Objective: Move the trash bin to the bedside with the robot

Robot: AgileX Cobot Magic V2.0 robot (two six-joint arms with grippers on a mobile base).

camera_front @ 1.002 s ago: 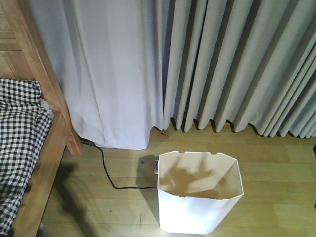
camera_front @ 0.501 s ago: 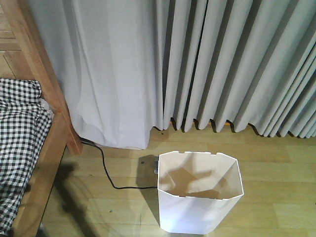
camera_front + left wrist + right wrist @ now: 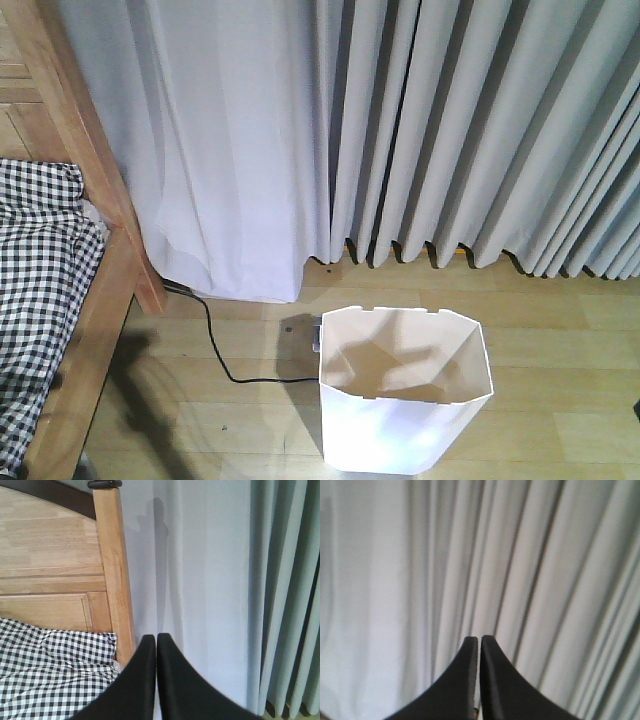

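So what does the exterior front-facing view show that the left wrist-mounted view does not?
Only the front-facing view shows the trash bin upright on the wooden floor, with a black cable lying beside it. Only the left wrist view shows the left gripper, jaws closed on nothing, and the tall headboard of the bed. Both show the wooden bedpost, the checked bedding and the grey curtains.

You've got open floor [image 3: 560,330] right of the bin [image 3: 405,400]; on its left, a black cable [image 3: 222,355] crosses the gap toward the bed frame [image 3: 95,330], curtains [image 3: 450,130] closing behind.
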